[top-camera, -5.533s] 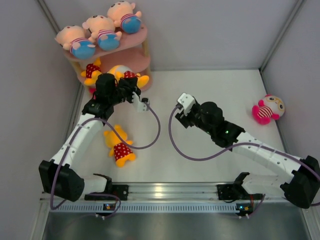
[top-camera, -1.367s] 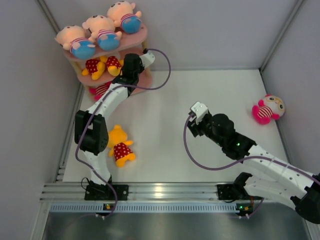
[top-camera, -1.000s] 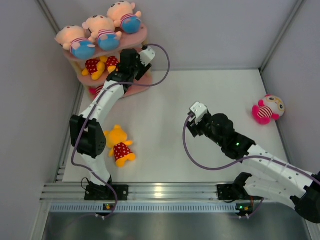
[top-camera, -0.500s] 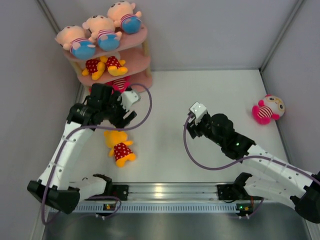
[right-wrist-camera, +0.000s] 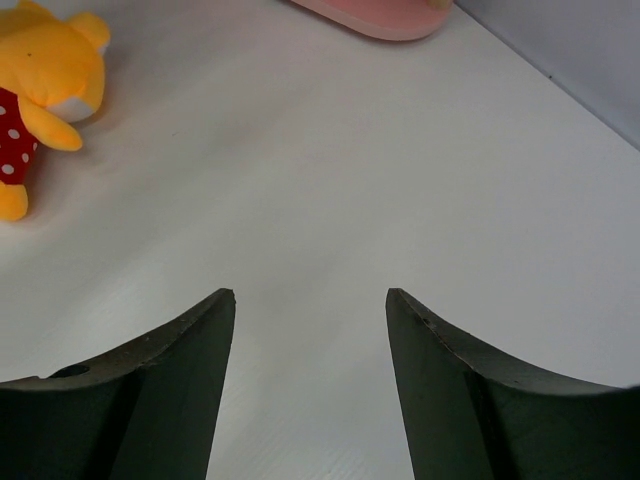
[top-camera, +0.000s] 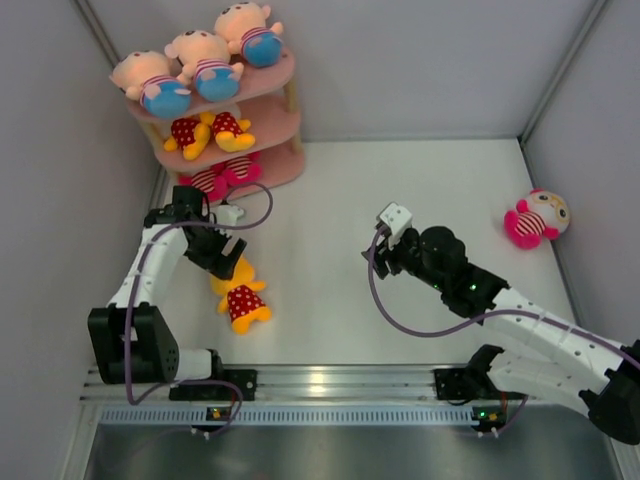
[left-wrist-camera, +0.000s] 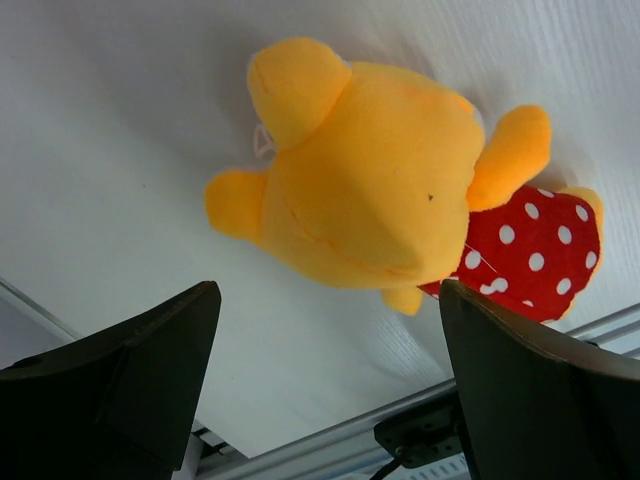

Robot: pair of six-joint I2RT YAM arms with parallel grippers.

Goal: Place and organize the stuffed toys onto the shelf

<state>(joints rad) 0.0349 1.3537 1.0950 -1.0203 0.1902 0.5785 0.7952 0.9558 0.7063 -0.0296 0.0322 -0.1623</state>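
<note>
The left fingers (left-wrist-camera: 130, 380) stand spread wide and hold nothing. They hang over the head of a yellow bear (left-wrist-camera: 370, 200) in a red polka-dot outfit, one finger on either side of it and neither touching. This bear lies flat on the white surface (top-camera: 420, 180), at about 7 o'clock in the overhead view. The right fingers (right-wrist-camera: 150, 390) are only partly open and empty above bare surface near the middle. The pink shelf (top-camera: 280, 128) stands at 11 o'clock. It has three boy dolls (top-camera: 200, 65) on the top tier, two more bears (top-camera: 208, 130) on the middle one and pink dolls (top-camera: 220, 175) below. One striped pink doll (top-camera: 535, 220) sits alone at 3 o'clock by the wall.

A grip on the round, soft head may slide off as the fingers close. If the bear is lifted by its head, the dangling body could catch a shelf board or knock over the bears already seated there.

The frame edge cuts off both pairs of fingers in their wrist views. From overhead, the left wrist covers its fingers and part of the bear's head. The lowest tier is shaded, so I cannot count its dolls.
</note>
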